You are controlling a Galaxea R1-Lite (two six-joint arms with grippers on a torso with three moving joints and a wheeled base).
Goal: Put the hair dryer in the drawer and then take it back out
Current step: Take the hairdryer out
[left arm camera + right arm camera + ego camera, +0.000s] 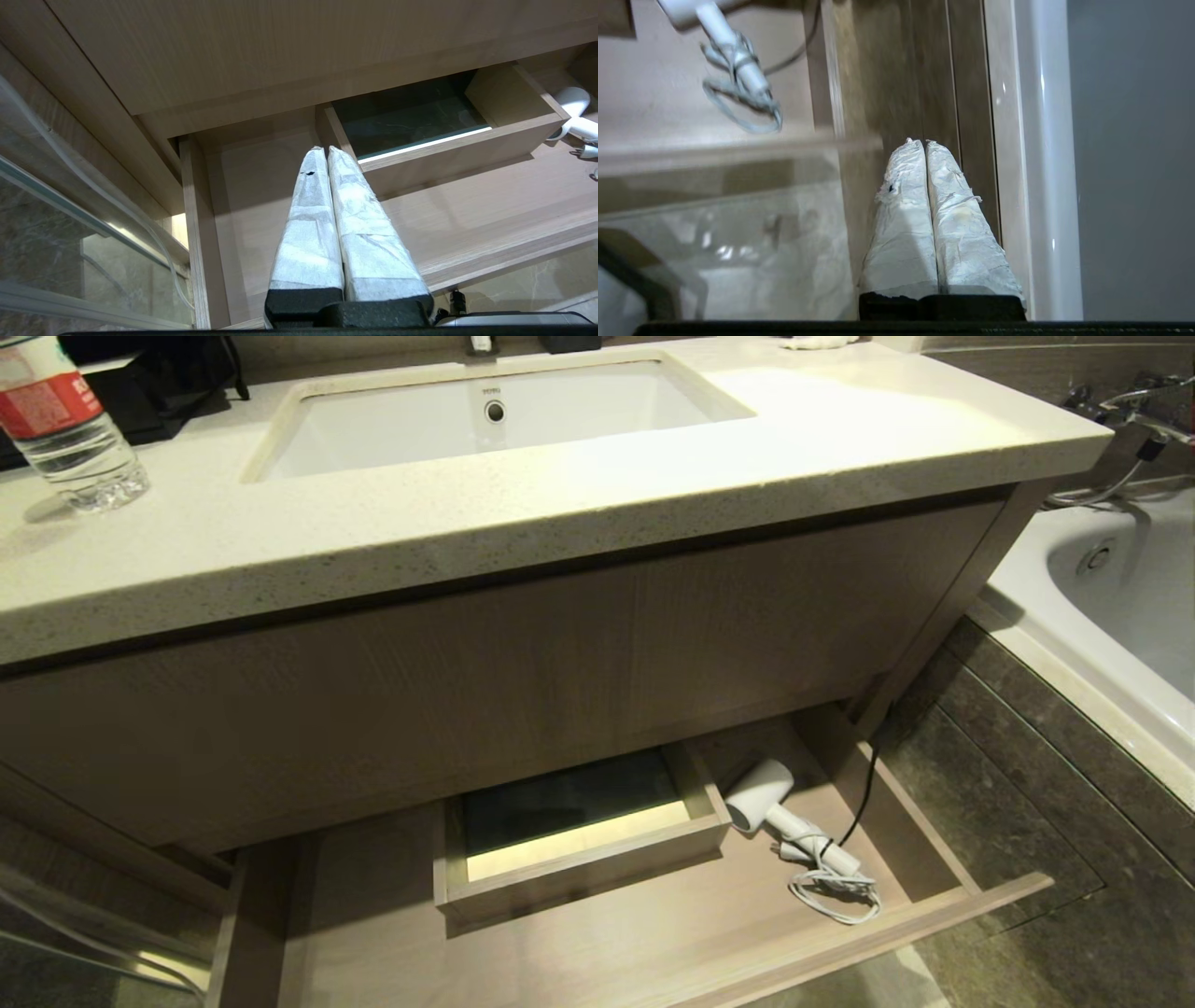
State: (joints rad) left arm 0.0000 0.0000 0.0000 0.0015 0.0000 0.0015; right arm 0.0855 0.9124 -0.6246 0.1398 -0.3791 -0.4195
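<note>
White hair dryer [761,791] lying on the pale floor of the pulled-out drawer [579,947], lower right of centre in the head view, fat barrel turned toward the boxed cutout [579,831], slim handle trailing toward the lower right. Bundled pale cord [836,894] looped at the handle's end, near the drawer front; black cord [864,793] running up past the right-hand drawer wall toward the vanity. Wood-grain panel [523,663] above the drawer, speckled stone countertop [560,495] over that, white sink [485,415] sunk into it at upper centre. Water bottle [65,425] standing at the upper left corner of the frame. Bathtub [1120,588] along the right edge, dark tiled floor [1027,821] between tub and drawer.

Neither arm visible in the head view. Left gripper [325,150] in the left wrist view, wrapped fingers pressed together and empty, hanging over the drawer's left part, well apart from the dryer at that frame's right edge. Right gripper [924,142] in the right wrist view, fingers likewise pressed together on nothing, poised outside the drawer's right wall over dark tiles beside the tub's white rim, with dryer handle and cord at upper left of that frame
</note>
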